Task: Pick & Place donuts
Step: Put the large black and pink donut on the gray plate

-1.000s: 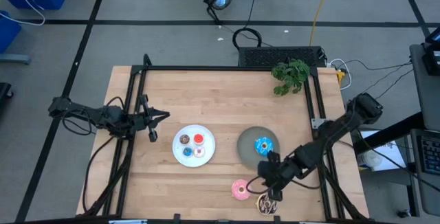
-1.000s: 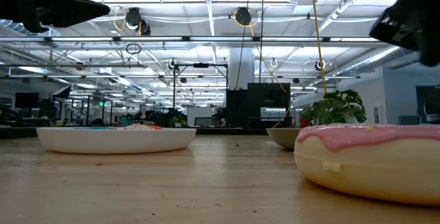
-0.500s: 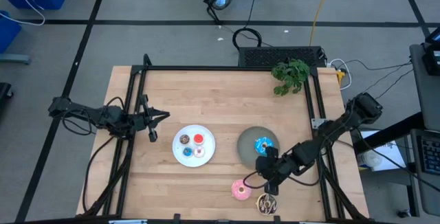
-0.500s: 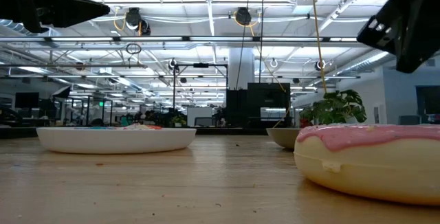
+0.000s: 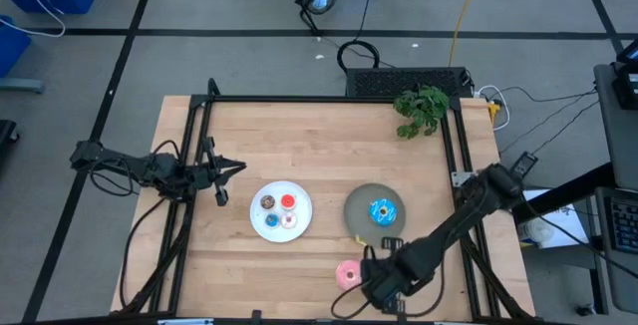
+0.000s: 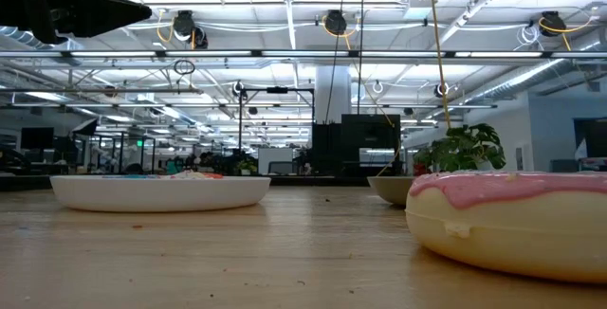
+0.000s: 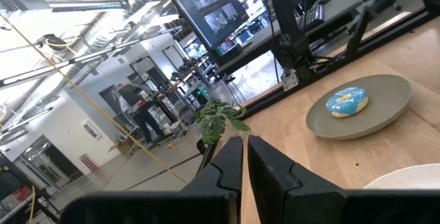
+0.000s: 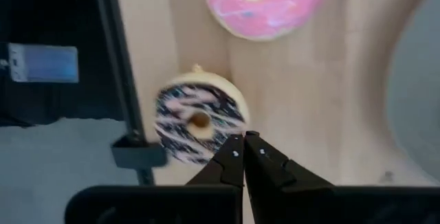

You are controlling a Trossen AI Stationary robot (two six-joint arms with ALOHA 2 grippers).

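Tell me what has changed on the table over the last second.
The right hand has swung toward the table's front edge and now hangs over the chocolate-frosted ring donut, fingers closed, holding nothing. The pink-frosted ring donut, the blue sprinkled donut on the grey round plate and the four tiny donuts on the white round plate lie as before. The left hand has not moved.

Overhead and table-level views share the pink donut point(image 5: 349, 274), close in the latter.

Glossy pink donut point(image 6: 512, 216), wooden table point(image 6: 237, 252)
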